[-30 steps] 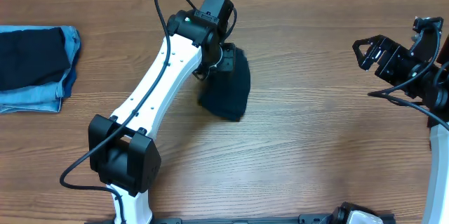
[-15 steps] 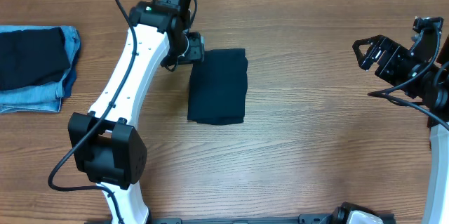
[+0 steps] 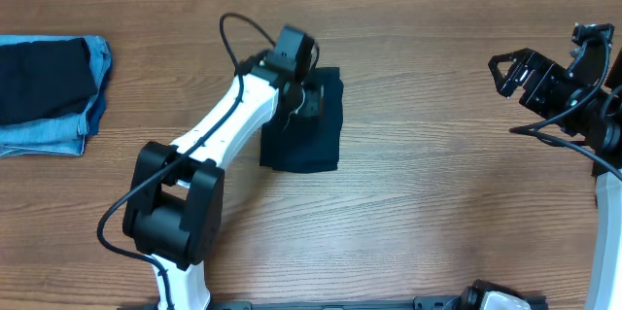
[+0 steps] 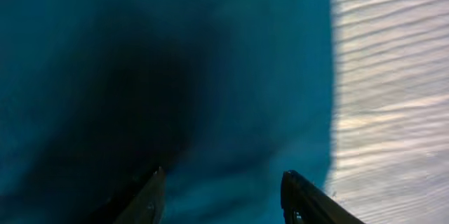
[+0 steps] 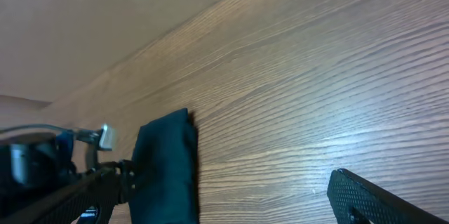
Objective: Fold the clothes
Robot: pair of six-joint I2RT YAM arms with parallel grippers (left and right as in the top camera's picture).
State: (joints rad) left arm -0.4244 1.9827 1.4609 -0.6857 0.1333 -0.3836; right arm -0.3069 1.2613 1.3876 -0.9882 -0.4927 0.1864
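A dark navy shirt (image 3: 316, 140), folded into a narrow rectangle, lies flat at the table's middle. My left gripper (image 3: 303, 96) hovers low over its upper left part. In the left wrist view the shirt (image 4: 210, 76) fills about the left three quarters of the frame, and my left gripper (image 4: 223, 182) stands with its fingertips (image 4: 156, 182) apart and cloth lying flat under the gap. My right gripper (image 3: 505, 75) is open over bare wood at the far right, well clear of the shirt. The right wrist view shows the shirt (image 5: 165, 168) from a distance.
A stack of folded clothes (image 3: 44, 91), dark navy on top of light blue denim, rests at the table's left edge. Bare wooden table (image 3: 428, 174) separates the shirt from the right arm. The back edge of the table runs along the top of the overhead view.
The left arm laid the shirt down flat, swung off to the left, then came back over the shirt's upper left part. The right arm has not moved.
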